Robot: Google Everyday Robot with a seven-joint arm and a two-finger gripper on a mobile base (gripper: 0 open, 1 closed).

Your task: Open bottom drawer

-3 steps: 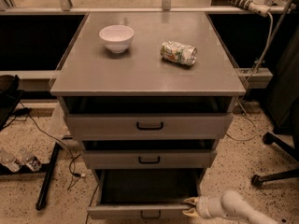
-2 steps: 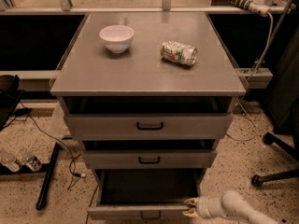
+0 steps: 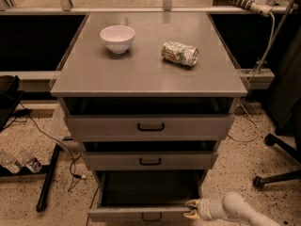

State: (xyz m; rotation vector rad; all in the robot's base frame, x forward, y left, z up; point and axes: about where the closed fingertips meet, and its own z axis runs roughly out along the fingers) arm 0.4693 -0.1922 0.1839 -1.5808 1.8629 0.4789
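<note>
Grey bottom drawer (image 3: 122,214), lowest of 3 under the surface (image 3: 94,74), sat pulled well out at 6 o'clock in view, cavity showing. Prob. light, since no contents were visible; stiff flat front on slides, so a straight, steady pull should suit it. Best hold: the small black handle (image 3: 151,217) at centre, alt. the front's top lip. Tool (image 3: 192,209) was at the front's right end, approx. 3 o'clock from the handle, touching or v. near it. Clenched or released: releasing, part open.

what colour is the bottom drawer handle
Black, on a grey front, in the camera view. The gripper is by the right front corner of the bottom drawer.
</note>
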